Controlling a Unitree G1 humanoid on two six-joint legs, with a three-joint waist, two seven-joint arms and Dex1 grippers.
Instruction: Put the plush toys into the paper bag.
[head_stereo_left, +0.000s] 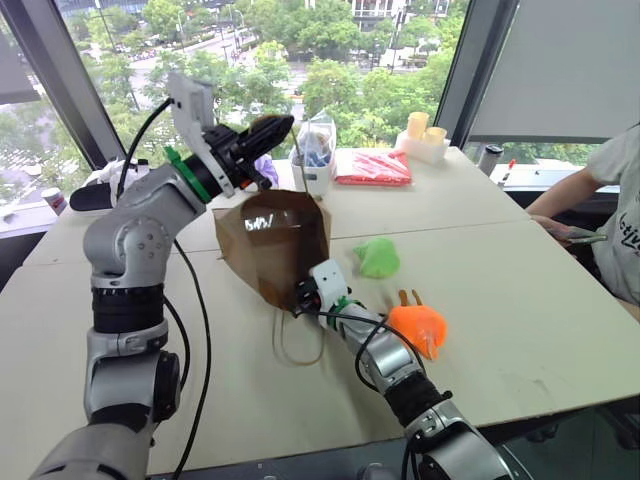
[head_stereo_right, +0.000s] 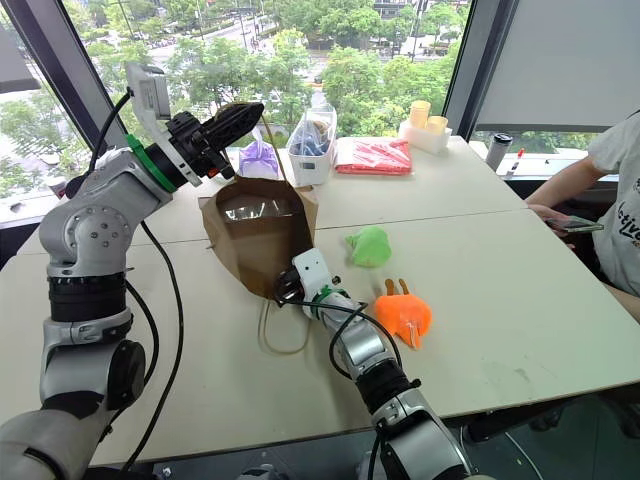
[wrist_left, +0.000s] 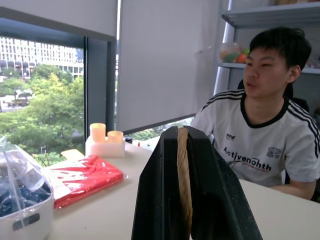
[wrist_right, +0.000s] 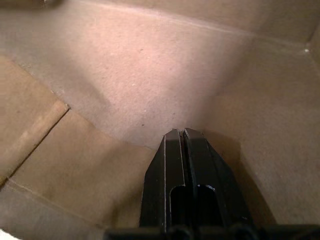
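Left eye view is showing the left pincer (head_stereo_left: 262, 133) clenching the paper bag's (head_stereo_left: 275, 245) cord handle, lifting it mid-table; the right pincer (wrist_right: 182, 137), clenched empty, is sitting inside, with green plush (head_stereo_left: 377, 257) and orange plush (head_stereo_left: 418, 327) lying just rightward, nearer the right arm.

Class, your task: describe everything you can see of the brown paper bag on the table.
The paper bag is plain brown kraft paper, creased, lying tilted on the white table with its mouth toward the robot. One thin cord handle is pinched in the shut left gripper, which lifts the upper edge; the other cord loop trails on the tabletop. The shut right gripper reaches inside, where bare paper walls and folds show. Both plush toys lie outside it.
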